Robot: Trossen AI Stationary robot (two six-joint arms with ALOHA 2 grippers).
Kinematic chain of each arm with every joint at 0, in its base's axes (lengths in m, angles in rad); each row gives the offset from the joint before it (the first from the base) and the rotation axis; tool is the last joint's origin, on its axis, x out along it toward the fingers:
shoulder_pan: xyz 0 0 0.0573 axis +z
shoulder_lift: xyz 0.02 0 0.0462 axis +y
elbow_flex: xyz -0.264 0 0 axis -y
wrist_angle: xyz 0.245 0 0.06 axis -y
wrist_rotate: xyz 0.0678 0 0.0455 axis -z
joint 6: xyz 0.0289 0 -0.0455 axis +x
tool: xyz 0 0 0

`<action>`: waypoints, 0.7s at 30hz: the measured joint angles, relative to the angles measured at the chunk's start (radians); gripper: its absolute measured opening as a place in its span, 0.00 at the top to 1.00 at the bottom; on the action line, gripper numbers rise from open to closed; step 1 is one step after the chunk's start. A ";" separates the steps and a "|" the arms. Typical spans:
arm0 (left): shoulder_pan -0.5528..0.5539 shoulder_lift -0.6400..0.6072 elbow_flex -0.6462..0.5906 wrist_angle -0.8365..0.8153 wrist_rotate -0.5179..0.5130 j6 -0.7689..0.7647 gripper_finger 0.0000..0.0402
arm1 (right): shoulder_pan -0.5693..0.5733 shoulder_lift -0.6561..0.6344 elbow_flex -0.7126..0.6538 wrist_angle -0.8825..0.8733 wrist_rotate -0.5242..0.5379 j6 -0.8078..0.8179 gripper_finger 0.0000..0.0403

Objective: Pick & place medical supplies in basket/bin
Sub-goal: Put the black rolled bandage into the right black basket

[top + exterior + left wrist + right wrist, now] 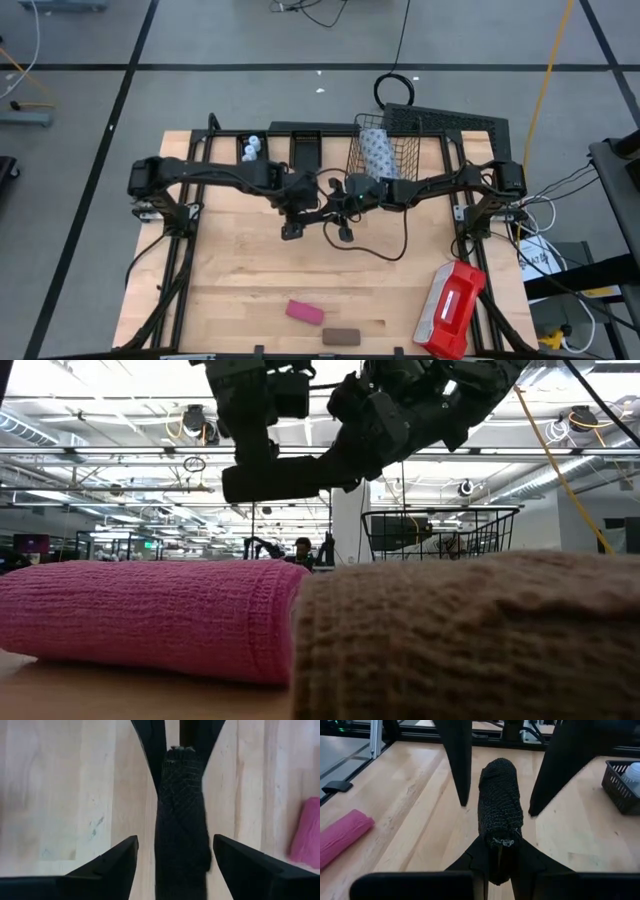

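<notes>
Black woven roll [500,800] is clamped at one end by the right gripper [496,851], its long axis running straight out toward the left gripper [175,852], whose fingers are spread to either side of the roll without closing on it. Both grippers are met above the table's middle [240,270]. The wire basket [385,150] lies at one o'clock from them, nearer the right arm, with bare wood between; the pink roll [305,312] and brown roll [341,336] are left at six o'clock.
</notes>
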 joint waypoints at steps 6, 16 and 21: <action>0.000 -0.002 0.000 0.010 -0.021 0.019 0.44 | 0.000 0.000 0.000 0.000 0.001 0.000 0.92; 0.016 -0.007 0.000 -0.002 -0.038 0.025 0.87 | -0.003 -0.004 0.002 -0.025 0.011 0.000 0.82; 0.064 -0.075 -0.001 0.011 -0.087 0.018 0.87 | -0.037 -0.091 0.005 -0.167 0.038 0.013 0.63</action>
